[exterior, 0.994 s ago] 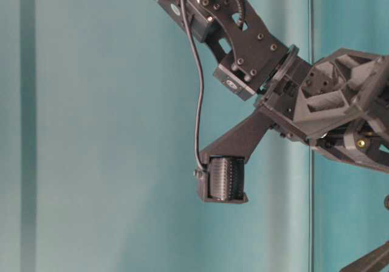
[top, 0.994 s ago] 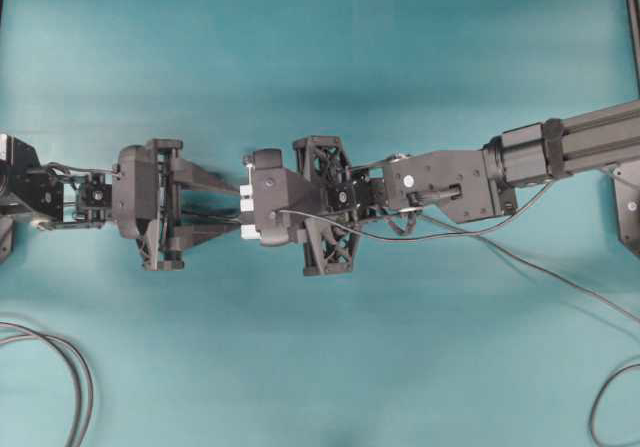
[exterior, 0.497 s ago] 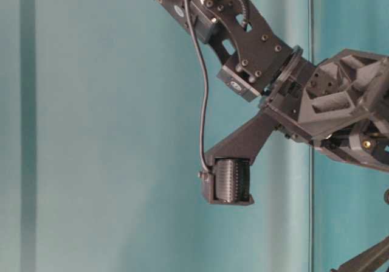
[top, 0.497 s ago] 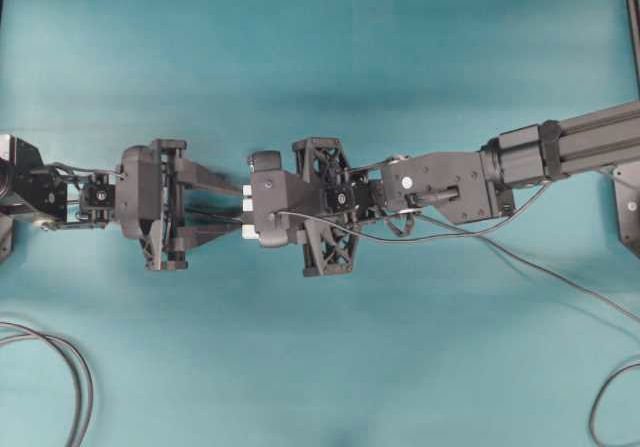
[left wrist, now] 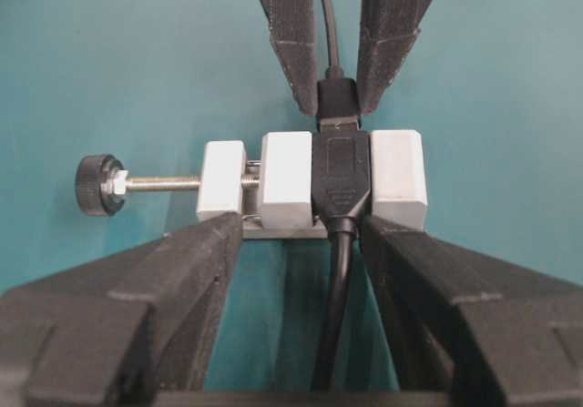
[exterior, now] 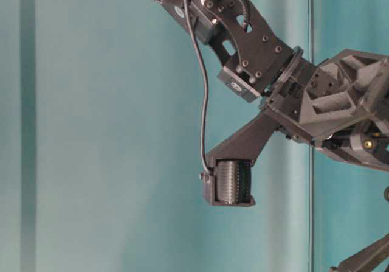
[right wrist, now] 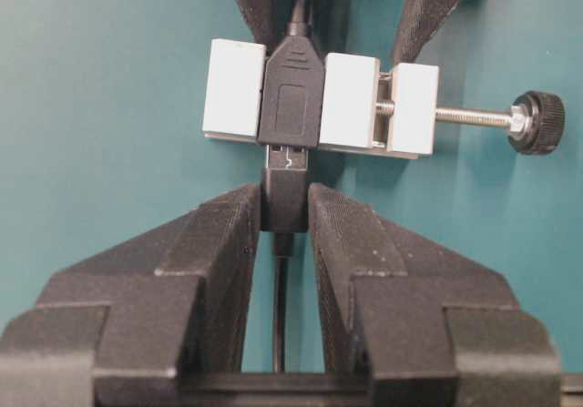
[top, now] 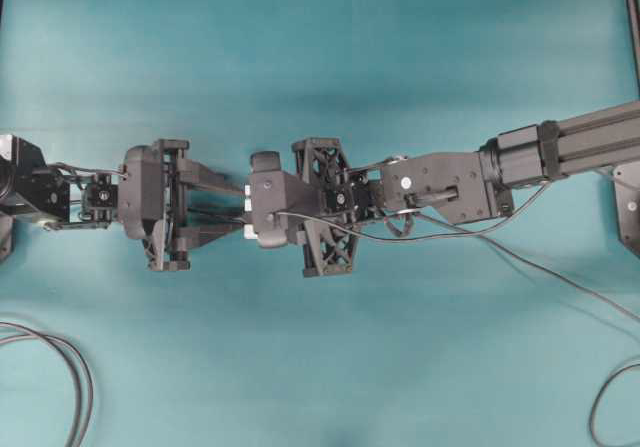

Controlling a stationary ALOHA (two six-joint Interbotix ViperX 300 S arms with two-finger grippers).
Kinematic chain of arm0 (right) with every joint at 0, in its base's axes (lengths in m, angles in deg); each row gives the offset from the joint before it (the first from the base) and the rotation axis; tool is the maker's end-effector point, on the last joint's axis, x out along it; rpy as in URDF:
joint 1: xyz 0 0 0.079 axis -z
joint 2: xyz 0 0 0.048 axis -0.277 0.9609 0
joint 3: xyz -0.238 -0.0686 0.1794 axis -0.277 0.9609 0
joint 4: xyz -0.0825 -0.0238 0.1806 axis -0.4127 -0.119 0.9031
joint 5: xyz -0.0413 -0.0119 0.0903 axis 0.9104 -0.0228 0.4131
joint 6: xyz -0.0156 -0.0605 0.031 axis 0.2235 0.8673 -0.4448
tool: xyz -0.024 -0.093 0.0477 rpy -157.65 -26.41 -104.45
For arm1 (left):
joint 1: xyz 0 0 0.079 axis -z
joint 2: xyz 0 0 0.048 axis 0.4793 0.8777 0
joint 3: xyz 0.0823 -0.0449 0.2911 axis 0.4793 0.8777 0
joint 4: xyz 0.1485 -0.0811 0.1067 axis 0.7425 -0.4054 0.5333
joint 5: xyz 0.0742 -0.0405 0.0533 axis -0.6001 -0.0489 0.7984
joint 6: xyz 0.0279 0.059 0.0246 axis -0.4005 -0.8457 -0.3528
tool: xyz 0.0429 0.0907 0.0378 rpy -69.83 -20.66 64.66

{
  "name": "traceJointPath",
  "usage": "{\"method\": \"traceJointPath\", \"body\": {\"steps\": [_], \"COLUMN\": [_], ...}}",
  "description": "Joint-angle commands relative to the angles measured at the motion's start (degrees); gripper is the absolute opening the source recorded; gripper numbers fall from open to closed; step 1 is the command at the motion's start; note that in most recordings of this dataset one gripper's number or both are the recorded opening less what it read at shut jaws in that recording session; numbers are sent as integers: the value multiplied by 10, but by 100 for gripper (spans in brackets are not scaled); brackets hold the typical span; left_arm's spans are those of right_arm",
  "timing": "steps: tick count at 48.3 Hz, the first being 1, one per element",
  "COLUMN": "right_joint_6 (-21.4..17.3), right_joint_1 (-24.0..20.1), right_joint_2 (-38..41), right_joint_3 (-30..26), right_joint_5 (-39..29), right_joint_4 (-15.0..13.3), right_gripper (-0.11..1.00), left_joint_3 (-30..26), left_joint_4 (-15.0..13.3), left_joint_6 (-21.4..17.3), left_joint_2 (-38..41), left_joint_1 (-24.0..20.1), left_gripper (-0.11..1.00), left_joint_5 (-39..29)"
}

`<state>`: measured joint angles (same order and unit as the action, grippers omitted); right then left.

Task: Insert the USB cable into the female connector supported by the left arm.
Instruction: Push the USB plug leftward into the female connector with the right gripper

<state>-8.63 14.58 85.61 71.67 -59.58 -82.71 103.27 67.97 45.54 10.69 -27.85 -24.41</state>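
The female connector point(left wrist: 287, 188) is a white clamp block with a black socket point(left wrist: 342, 175) across it and a screw pin ending in a dark knob point(left wrist: 96, 185). My left gripper point(left wrist: 301, 234) is open, its fingertips apart against the block's near side. Facing it, my right gripper point(right wrist: 285, 202) is shut on the USB cable's dark plug point(right wrist: 287, 211). A short stretch of the plug's silvery tip point(right wrist: 287, 158) shows at the socket's mouth point(right wrist: 291, 97). In the overhead view the two grippers meet nose to nose at the block point(top: 245, 210).
Loose cable loops lie on the teal table at the lower left point(top: 60, 367) and lower right point(top: 600, 407). A thin cable point(top: 520, 262) trails from the right arm point(top: 560, 147). The table-level view shows only the right arm's wrist point(exterior: 316, 101).
The two grippers have drawn slightly closer together, the right wrist edging left and the left wrist edging right. Both gripper openings are unchanged.
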Motion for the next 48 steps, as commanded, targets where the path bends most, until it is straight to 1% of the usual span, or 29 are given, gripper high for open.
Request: {"method": "traceJointPath", "body": {"steps": [1,32,42,48], "right_joint_6": [1,2,2,2], "right_joint_1": [-3,0,0,1], "right_joint_2": [-10,-10,-10,-10], "right_joint_3": [-25,-34,-41,-44], "right_joint_5": [7,12,11,10], "right_joint_4": [-1,-1,-1,-1], "right_gripper": [22,22,22,22], "left_joint_3": [-17,-41,-55,-58], "left_joint_4": [-1,-1,-1,-1], "left_joint_6": [-7,-8,-8,-8], "left_joint_2": [-8,-8,-4,4], "left_joint_1": [-1,-1,-1,0], "left_gripper": [68,68,68,68], "left_joint_5": [4,4,-23,-26]}}
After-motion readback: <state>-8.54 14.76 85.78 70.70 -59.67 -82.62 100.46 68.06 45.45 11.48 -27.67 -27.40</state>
